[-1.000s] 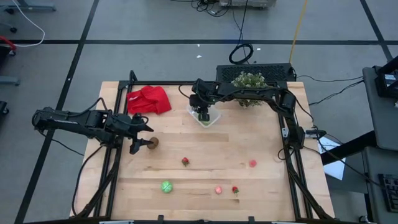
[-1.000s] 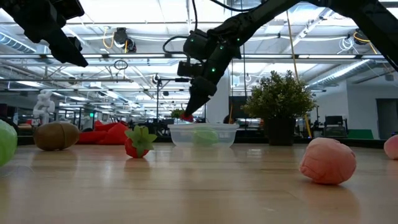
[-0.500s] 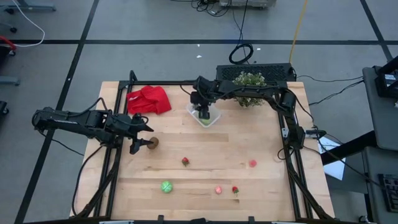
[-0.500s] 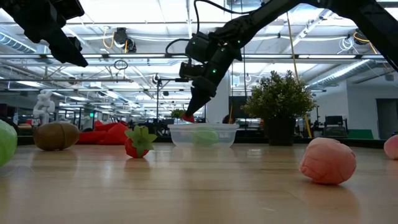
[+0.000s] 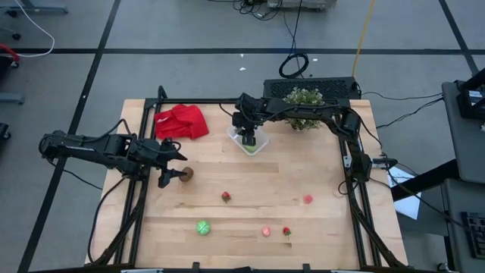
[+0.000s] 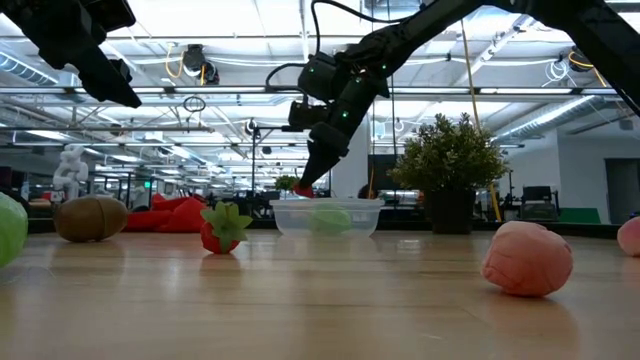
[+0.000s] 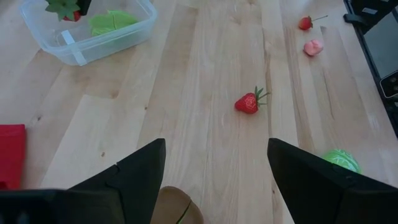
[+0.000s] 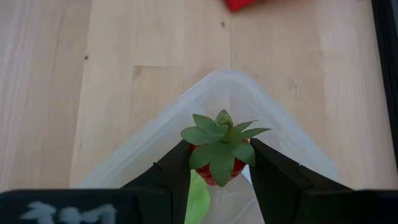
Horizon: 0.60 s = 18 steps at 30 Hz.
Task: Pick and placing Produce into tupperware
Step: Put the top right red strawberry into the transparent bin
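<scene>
Right pincer (image 8: 219, 165) — strawberry (image 8: 219, 155) clamped — above tupperware (image 8: 273, 134)

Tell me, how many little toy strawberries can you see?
3: one strawberry held by the right gripper over the clear container, one mid-table, one near the front edge. None seems hidden.

Your right gripper (image 8: 214, 180) hangs over the tupperware (image 5: 249, 142), a strawberry (image 8: 217, 155) between its fingers (image 8: 168, 177) and a leaf piece (image 7: 112, 22) in the container just below them. Your left gripper (image 7: 214, 177) stands over a kiwi (image 5: 186, 174), which lies between its spread fingers (image 7: 134, 177). Ahead of those fingertips lies a second strawberry (image 7: 249, 102); the cloth (image 5: 182, 121) lies to one side of them.
</scene>
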### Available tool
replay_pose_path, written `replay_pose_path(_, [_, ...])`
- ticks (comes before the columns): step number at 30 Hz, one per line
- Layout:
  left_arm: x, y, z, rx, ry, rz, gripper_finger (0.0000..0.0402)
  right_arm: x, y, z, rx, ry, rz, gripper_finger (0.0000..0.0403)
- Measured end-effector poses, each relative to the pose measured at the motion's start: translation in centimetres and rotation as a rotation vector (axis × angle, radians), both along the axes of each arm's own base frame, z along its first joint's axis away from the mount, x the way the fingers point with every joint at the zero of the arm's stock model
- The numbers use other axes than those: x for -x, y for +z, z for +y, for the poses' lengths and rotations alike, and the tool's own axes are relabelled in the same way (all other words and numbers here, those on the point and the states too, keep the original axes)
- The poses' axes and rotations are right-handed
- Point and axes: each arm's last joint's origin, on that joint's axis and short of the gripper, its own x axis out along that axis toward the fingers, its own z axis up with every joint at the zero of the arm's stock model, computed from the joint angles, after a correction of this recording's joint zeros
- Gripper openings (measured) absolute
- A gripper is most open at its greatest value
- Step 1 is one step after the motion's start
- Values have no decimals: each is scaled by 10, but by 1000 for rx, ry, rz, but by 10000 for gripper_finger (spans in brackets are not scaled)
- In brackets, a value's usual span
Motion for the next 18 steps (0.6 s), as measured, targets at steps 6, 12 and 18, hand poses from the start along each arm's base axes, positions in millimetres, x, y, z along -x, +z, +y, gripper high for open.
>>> replay_pose_path(6, [0, 0, 0, 5, 4, 0, 285, 0, 0, 0, -11, -8, 4, 133])
replay_pose_path(12, [0, 0, 0, 5, 4, 1, 285, 0, -8, 0, -38, -4, 19, 133])
replay_pose_path(18, [0, 0, 0, 6, 5, 0, 285, -4, -22, -2, -45, -3, 37, 133])
